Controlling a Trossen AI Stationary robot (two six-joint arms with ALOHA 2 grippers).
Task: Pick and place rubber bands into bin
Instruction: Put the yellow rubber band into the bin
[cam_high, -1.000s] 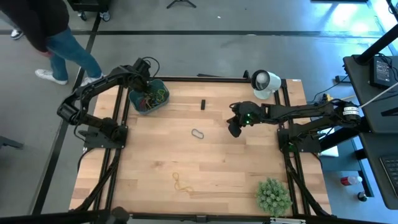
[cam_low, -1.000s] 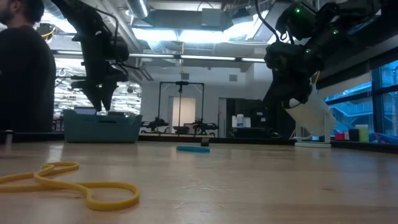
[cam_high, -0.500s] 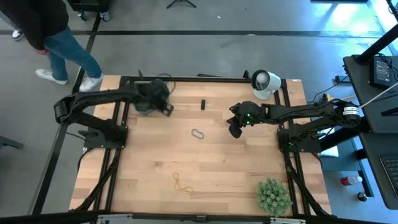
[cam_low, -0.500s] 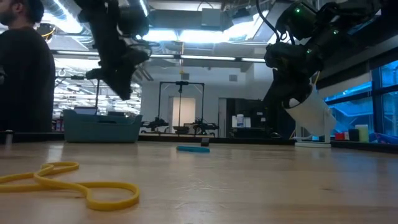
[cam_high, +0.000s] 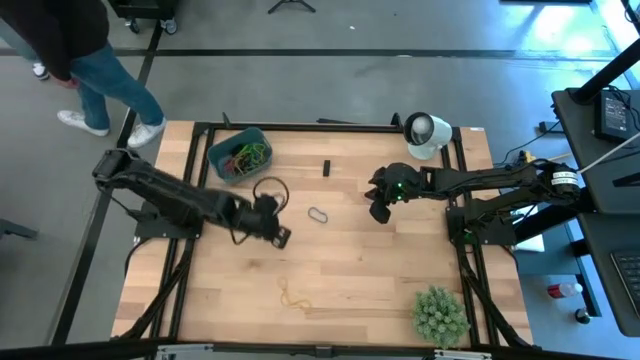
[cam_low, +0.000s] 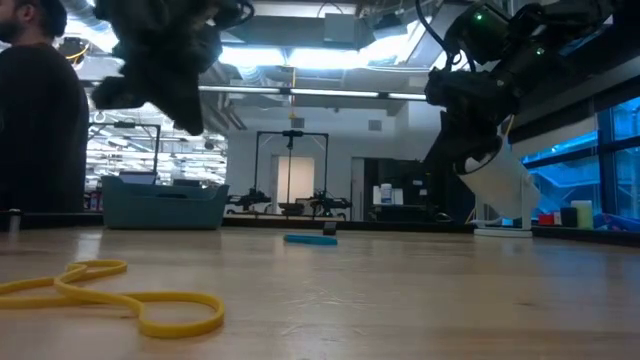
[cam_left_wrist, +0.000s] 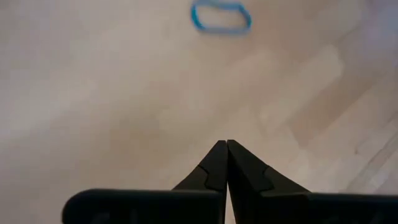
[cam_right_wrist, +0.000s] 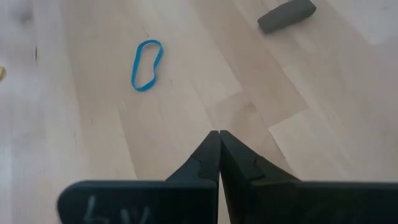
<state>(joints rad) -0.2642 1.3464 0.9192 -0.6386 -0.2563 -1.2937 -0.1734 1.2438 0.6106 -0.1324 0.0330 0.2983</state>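
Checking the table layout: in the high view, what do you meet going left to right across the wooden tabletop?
bin → left gripper → blue rubber band → right gripper → green plant ball

Left tool smears into a dark blur in the low view. The bin walls hide its bands there. The person is cut off at the high view's far-left edge.

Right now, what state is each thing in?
Left gripper: shut, empty, above the table's middle.
Right gripper: shut, empty, hovering.
Bin: upright, bands inside.
Blue band: loose on the table.
Yellow band: loose on the table.
Plant ball: at the table's corner.
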